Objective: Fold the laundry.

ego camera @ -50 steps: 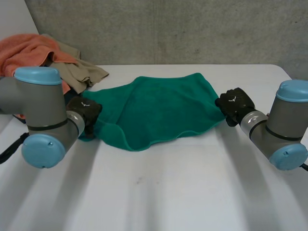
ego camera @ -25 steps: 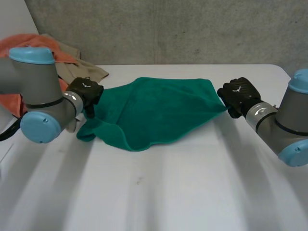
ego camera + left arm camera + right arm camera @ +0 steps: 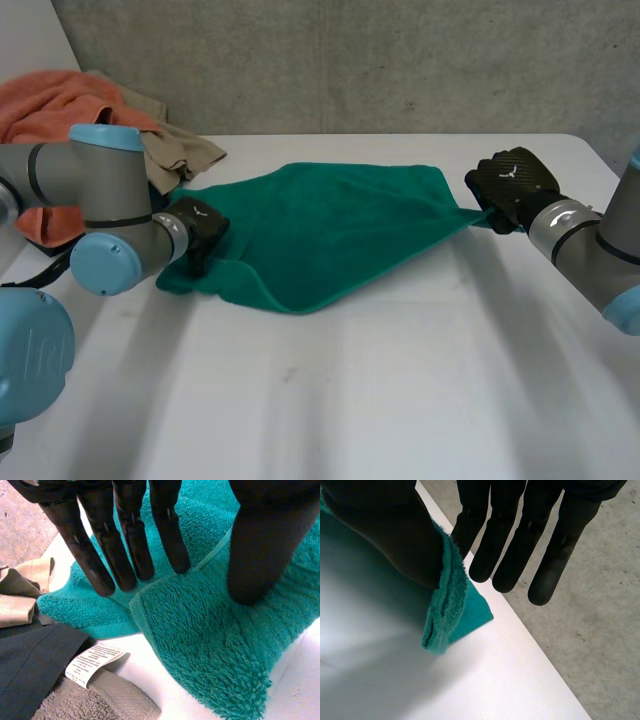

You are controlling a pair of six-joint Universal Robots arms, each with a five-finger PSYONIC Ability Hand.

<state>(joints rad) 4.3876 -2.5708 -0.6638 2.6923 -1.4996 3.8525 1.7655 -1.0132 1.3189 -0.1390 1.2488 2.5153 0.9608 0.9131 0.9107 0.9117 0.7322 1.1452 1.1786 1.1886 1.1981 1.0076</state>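
Observation:
A green towel (image 3: pixel 340 230) lies spread across the middle of the white table (image 3: pixel 380 400), stretched between both hands. My left hand (image 3: pixel 197 228) is over its left corner. In the left wrist view its fingers (image 3: pixel 125 540) are straight with their tips on the folded towel edge (image 3: pixel 210 645), and the thumb rests apart on the pile. My right hand (image 3: pixel 512 185) holds the towel's right corner well above the table. There the thumb (image 3: pixel 395 535) pinches the doubled towel edge (image 3: pixel 452 605) against the first finger, and the other fingers are straight.
An orange towel (image 3: pixel 50 100) and a beige garment (image 3: pixel 175 150) are heaped at the back left. Beside my left fingertips lie a dark garment (image 3: pixel 35 665) and a grey cloth with a white label (image 3: pixel 92 662). The table's edge and floor (image 3: pixel 580 580) are close beyond my right hand.
My left hand rose to the towel's back-left edge, then came down onto its left corner. My right hand lifted the right corner higher.

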